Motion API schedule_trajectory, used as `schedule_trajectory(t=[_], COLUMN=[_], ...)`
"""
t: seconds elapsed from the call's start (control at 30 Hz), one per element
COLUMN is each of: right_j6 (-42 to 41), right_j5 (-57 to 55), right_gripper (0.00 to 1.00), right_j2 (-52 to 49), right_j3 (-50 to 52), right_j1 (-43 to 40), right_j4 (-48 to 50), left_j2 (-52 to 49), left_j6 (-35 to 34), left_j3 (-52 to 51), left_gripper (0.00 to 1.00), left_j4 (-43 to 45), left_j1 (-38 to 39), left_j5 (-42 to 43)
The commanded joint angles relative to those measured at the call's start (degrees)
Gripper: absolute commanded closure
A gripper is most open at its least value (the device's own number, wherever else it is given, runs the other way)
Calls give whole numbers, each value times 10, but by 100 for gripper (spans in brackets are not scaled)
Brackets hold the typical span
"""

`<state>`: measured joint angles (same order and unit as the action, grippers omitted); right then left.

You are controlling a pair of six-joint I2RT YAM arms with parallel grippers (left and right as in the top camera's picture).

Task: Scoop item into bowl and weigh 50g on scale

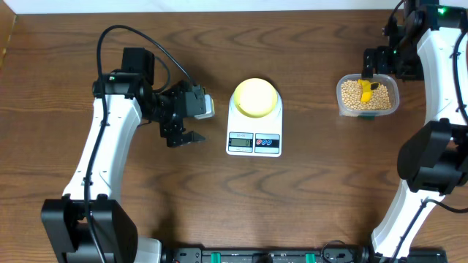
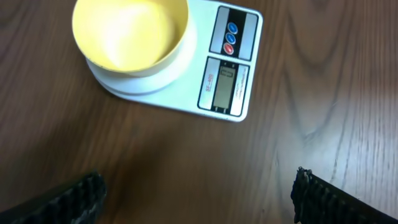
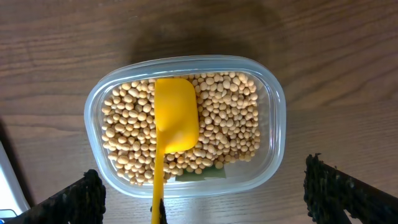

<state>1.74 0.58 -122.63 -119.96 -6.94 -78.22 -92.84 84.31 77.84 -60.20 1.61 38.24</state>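
Beans (image 3: 230, 118): light, loose, prone to rolling; in the clear tub (image 3: 273, 93), overhead view's upper right.
Scoop (image 3: 176, 115): stiff plastic, probably slick; I'd pinch its thin handle.
Bowl (image 1: 255, 96): empty, on the scale (image 1: 254, 142), centre.
Left gripper (image 2: 199, 202): spread, empty.
Right gripper (image 3: 205, 199): spread above the tub, empty.

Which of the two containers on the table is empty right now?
The pale yellow-green bowl on the white scale is empty; the clear plastic container to its right holds the beans and a yellow scoop.
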Motion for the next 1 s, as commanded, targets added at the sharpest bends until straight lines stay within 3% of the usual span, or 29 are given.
schedule_trajectory(t=[0.0,0.1,0.23,0.7,0.97], right_j6=[1,1,1,1,1], right_j5=[-2,-2,-2,-2,-2], right_gripper=[1,1,1,1,1], right_j2=[-4,-4,-4,-4,-4], right_j3=[-10,-10,-10,-10,-10], right_j1=[2,2,2,2,2], right_j4=[0,0,0,0,0], left_j2=[2,1,-16,-60,-60], left_j6=[20,22,84,81,141], left_j3=[9,2,0,0,0], left_gripper=[2,2,2,2,2], left_j4=[-27,-1,1,14,16], left_j1=[-1,-1,-1,1,3], left_j5=[-14,-14,-14,-11,19])
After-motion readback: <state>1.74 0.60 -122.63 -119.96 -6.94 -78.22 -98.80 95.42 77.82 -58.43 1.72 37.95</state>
